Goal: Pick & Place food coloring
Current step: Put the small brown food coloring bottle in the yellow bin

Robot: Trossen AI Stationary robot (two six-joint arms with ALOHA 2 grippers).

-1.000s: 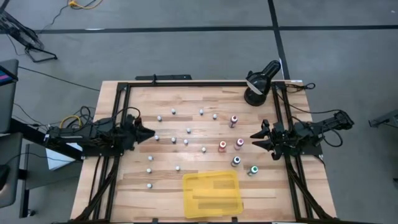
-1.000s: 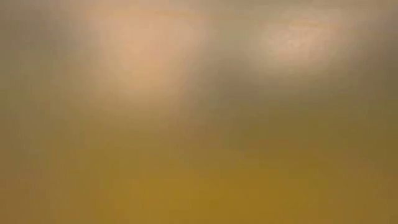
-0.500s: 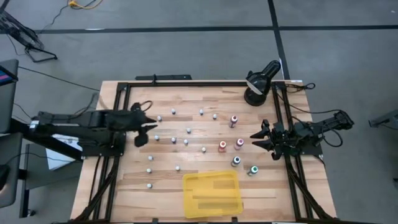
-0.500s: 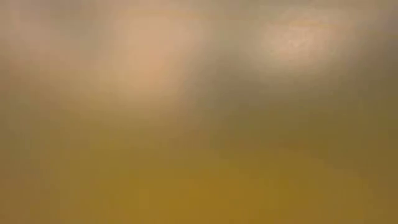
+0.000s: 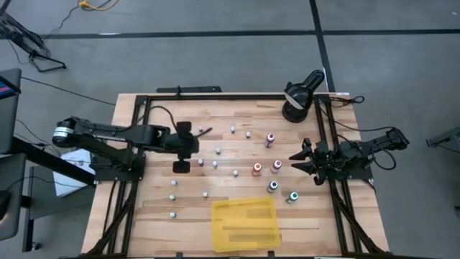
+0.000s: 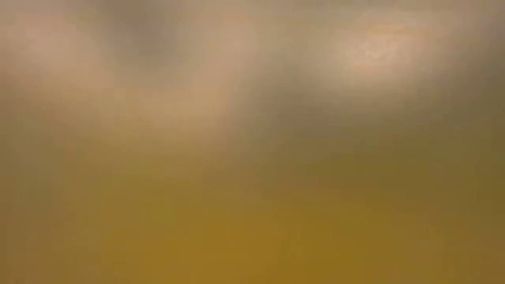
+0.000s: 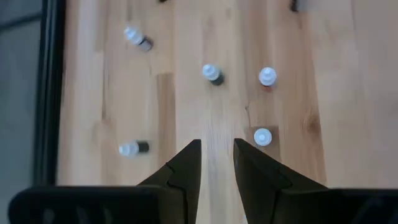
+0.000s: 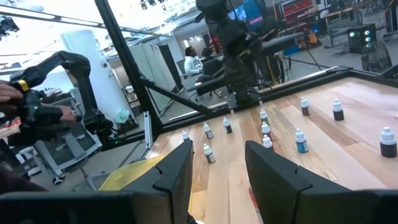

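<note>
Left tool (image 5: 188, 147) hangs over the table's (image 5: 316, 223) left-middle, fingers narrowly parted and holding nothing, with a bottle (image 7: 263, 137) just beside its right finger. It should centre over one cap, widen, then descend straight to avoid toppling neighbours. Right tool (image 5: 296, 158) waits, parted, by the right edge near the tray (image 5: 244, 223). No writing is legible.

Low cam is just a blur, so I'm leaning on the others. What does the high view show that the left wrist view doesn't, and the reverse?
Only the high view shows the yellow tray, the coloured-cap bottles, the waiting right gripper at the table's right edge, and the left gripper out over the table. Only the left wrist view shows its open fingers close up, above bare wood. Both show the small white-capped bottles on the wooden table.
</note>
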